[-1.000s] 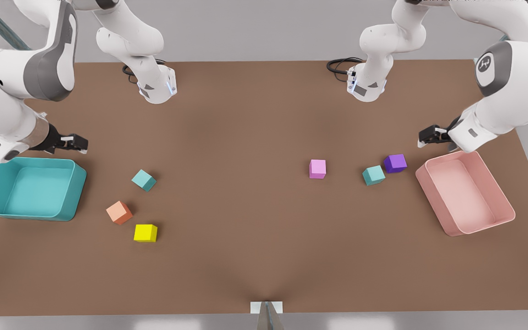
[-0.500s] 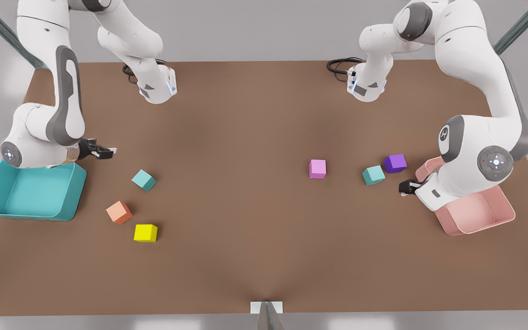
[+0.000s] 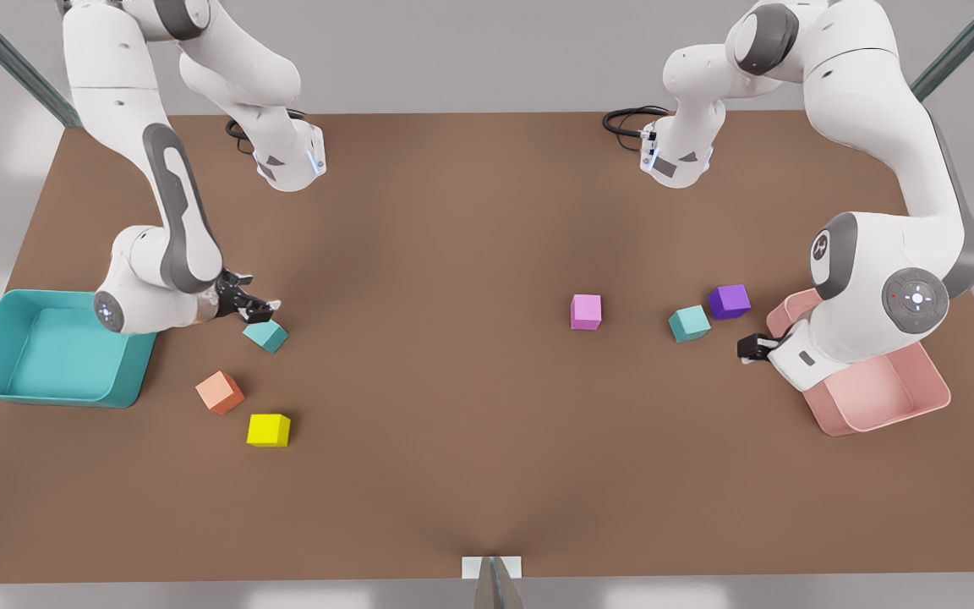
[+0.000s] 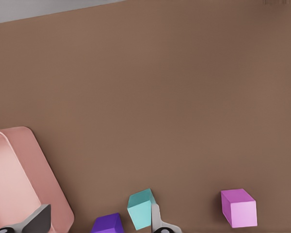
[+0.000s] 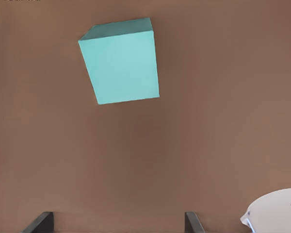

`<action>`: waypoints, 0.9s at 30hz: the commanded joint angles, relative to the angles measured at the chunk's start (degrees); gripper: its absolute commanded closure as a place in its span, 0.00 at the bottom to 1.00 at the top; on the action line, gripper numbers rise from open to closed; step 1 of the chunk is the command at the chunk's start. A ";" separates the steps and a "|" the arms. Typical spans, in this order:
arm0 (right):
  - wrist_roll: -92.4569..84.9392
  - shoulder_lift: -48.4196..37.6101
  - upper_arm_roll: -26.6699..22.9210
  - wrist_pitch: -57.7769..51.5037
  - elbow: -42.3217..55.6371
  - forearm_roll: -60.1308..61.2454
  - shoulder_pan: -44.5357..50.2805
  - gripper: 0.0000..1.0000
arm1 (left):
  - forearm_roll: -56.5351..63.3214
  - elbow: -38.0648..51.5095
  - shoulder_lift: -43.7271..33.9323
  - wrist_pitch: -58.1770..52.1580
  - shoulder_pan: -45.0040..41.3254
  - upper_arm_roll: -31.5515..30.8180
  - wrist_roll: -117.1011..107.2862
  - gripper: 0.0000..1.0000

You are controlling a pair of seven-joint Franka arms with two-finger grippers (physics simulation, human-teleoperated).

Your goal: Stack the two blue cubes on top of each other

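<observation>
Table [image 3: 470, 423]: R hand [image 3: 260, 308] wide, empty, by blue cube [image 3: 265, 333]; L hand [image 3: 747, 347] wide, empty, nr 2nd cube [image 3: 689, 323].

Six cubes [image 3: 265, 335], two trays [image 3: 56, 353], two arms [image 3: 174, 245].

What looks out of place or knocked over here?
Nothing stands out; everything sits flat on the table. The right gripper hovers, jaws open, by one teal cube; the left gripper, jaws open, is near the other teal cube.
</observation>
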 commanded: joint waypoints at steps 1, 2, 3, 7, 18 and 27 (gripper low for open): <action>22.02 0.67 0.64 7.71 0.31 2.41 0.41 0.00 | 0.05 0.03 -0.08 0.01 0.00 -0.02 -1.04 0.00; 22.02 1.11 0.64 8.59 0.05 2.41 0.42 0.00 | 0.05 0.03 -0.16 0.01 0.00 -0.02 -1.12 0.00; 21.84 1.12 0.64 9.21 -0.39 2.41 0.33 0.00 | 0.05 0.03 -0.16 0.01 0.00 -0.02 -1.12 0.00; 20.44 -5.47 0.64 11.58 -7.77 1.88 0.24 0.00 | 0.05 0.03 -0.08 0.01 0.00 -0.02 -1.12 0.00; 20.79 -11.63 5.48 26.44 -17.79 -5.94 0.33 0.00 | -0.04 0.03 -0.08 0.01 0.00 -0.02 -1.21 0.00; 18.95 -7.59 2.58 32.06 -17.88 -10.07 -2.13 0.00 | 0.05 -0.06 -0.08 0.01 -0.26 -0.02 -1.39 0.00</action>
